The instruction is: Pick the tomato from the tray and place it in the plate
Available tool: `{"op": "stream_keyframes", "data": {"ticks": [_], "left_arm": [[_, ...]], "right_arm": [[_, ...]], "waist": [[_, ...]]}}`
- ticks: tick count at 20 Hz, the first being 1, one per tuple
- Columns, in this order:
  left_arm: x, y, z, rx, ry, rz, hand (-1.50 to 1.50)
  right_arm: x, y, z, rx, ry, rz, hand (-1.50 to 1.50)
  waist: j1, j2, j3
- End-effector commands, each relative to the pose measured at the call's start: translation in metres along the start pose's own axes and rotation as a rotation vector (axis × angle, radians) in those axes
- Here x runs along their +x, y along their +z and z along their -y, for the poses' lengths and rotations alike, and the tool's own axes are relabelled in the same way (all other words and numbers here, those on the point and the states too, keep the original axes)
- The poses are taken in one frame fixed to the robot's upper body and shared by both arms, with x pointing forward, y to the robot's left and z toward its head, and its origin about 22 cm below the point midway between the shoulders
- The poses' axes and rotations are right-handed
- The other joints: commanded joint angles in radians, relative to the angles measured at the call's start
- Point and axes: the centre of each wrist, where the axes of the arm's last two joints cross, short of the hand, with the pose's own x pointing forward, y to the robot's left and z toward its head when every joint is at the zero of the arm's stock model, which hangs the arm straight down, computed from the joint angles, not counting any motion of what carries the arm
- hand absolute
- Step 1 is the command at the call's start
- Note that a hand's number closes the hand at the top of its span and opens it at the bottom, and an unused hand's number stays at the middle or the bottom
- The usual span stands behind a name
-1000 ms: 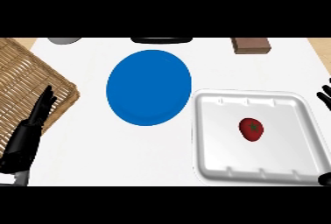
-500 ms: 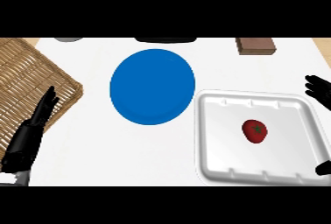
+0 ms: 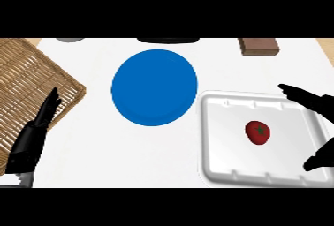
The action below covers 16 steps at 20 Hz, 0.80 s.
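A red tomato (image 3: 258, 133) with a green stem lies in the white tray (image 3: 222, 167) at the lower right. The blue plate (image 3: 154, 86) sits to the tray's upper left with nothing on it. My right hand (image 3: 312, 101) comes in from the right edge, open, with fingers spread over the tray's right side and the thumb (image 3: 320, 157) lower down; the tomato lies apart, to the left of the hand. My left hand (image 3: 36, 131) rests open at the left edge, fingers up.
A wicker basket (image 3: 26, 79) fills the left side under my left hand. A brown block (image 3: 259, 46) lies at the back right. Dark objects (image 3: 168, 40) and a grey one (image 3: 70, 39) sit along the far edge.
My right hand has moved left from the right edge, reaching farther over the tray toward the tomato. The left hand, tomato and plate have stayed put.
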Motion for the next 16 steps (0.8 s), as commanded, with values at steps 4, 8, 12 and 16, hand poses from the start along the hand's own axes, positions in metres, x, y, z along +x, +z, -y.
{"op": "stream_keyframes", "data": {"ticks": [4, 8, 12, 16], "left_arm": [[-0.041, 0.026, -0.005, 0.01, -0.05, -0.152, 0.0], [-0.027, 0.023, -0.006, 0.006, -0.034, -0.159, 0.0], [-0.019, 0.027, 0.005, 0.001, -0.013, -0.16, 0.0], [-0.021, 0.025, -0.012, 0.025, -0.028, -0.16, 0.0]], "right_arm": [[-0.015, -0.028, -0.015, 0.104, 0.084, -0.032, -1.5], [-0.021, -0.042, -0.007, 0.12, 0.077, -0.03, -1.5], [-0.037, -0.05, -0.021, 0.193, 0.098, -0.047, -1.5], [-0.039, -0.057, -0.032, 0.225, 0.113, -0.038, -1.5]], "waist": [[-0.008, 0.009, -0.014], [0.0, 0.009, -0.013], [-0.002, 0.007, -0.013], [-0.013, 0.005, -0.014]]}}
